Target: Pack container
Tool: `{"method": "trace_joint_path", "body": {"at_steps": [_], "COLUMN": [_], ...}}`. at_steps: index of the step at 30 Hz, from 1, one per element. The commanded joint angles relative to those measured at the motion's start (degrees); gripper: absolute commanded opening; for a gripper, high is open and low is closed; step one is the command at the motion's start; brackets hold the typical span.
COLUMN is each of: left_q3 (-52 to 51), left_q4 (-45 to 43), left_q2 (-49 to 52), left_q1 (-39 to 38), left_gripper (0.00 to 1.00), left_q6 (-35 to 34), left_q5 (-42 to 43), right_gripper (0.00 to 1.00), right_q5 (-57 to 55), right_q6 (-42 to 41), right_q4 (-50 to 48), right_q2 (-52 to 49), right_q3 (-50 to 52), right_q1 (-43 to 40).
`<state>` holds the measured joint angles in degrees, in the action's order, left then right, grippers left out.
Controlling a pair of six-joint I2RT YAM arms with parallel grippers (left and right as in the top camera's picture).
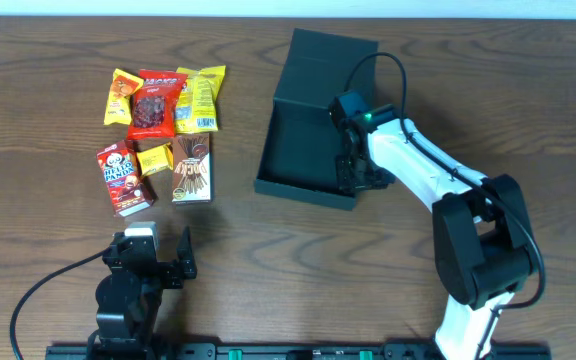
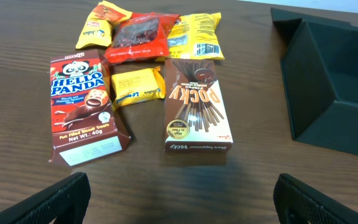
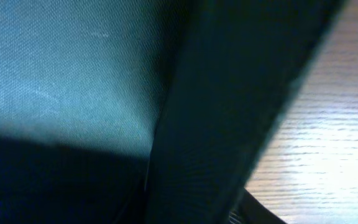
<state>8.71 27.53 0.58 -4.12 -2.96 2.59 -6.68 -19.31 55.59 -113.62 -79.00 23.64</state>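
Two hands are working here. The left hand [image 1: 153,258] is hovering low over the tabletop [image 1: 488,70] with its jaws spread wide, gripping nothing. Just ahead of it the snacks are lying in a cluster: Hello Panda [image 2: 82,109] on its left, Pocky [image 2: 194,106] on its right and a small yellow packet [image 2: 137,87] between them. A red bag [image 2: 140,37] and two yellow bags [image 2: 194,34] are lying farther out. The right hand [image 1: 356,172] is sitting at the right wall of the box [image 1: 303,140], near the corner closest to it. That wall is filling its camera, and I cannot tell whether it is clamping it. The box is lying open, off to the left hand's right, with its lid swung back on the far side.
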Motion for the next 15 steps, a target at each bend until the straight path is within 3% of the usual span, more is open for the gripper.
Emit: {"method": "trace_joint_path", "body": {"at_steps": [1,15], "left_q3": [-0.96,-0.96], "left_q4": [0.04,0.04], "left_q2": [-0.37,-0.37], "left_q1": [0.35,0.35], "left_gripper": [0.95,0.95], "left_q6": [0.63,0.63], "left_q5": [-0.2,-0.2], "right_gripper": [0.36,0.24], "right_q5": [-4.37,-11.15], "right_q6": [4.74,24.57], "right_q4": [-0.42,-5.79], "right_q2": [0.46,0.46], "right_q3": [-0.15,-0.15], "right_q1": [0.0,0.02]}}
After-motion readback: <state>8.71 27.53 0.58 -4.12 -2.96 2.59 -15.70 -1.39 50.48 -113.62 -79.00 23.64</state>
